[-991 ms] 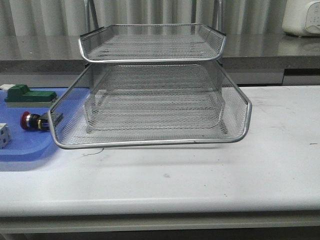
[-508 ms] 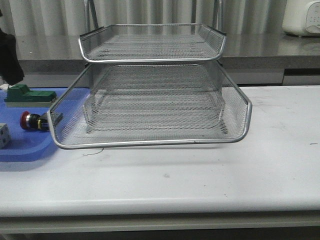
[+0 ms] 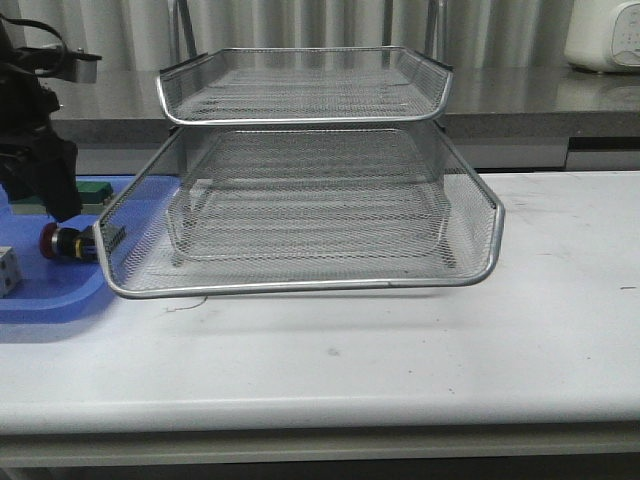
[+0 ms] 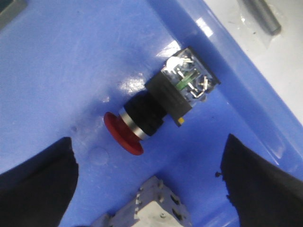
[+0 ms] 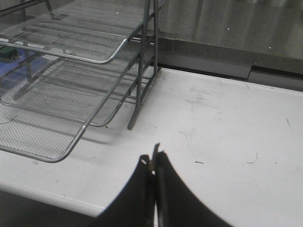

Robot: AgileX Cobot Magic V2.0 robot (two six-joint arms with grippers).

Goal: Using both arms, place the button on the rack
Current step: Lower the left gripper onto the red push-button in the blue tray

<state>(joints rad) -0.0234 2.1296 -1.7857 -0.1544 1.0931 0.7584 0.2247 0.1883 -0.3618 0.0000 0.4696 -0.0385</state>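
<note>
The button (image 3: 66, 243) lies on its side on the blue tray (image 3: 50, 290) at the left, red cap pointing left. In the left wrist view the button (image 4: 156, 111) lies between and beyond my open left gripper (image 4: 150, 184), whose fingers (image 4: 38, 182) hang wide apart above the tray. The left arm (image 3: 35, 150) stands just above the button in the front view. The wire-mesh rack (image 3: 300, 200) fills the table's middle, its lower tray pulled forward. My right gripper (image 5: 154, 161) is shut and empty over bare table, right of the rack (image 5: 71, 71).
A white cube (image 3: 8, 270) sits at the blue tray's left edge and shows near my left gripper (image 4: 151, 208). A green block (image 3: 92, 190) lies behind the arm. A white appliance (image 3: 605, 35) stands on the back counter at the right.
My left arm has come in from the left edge and moved down over the blue tray, now above the button. The button and rack have not moved.
</note>
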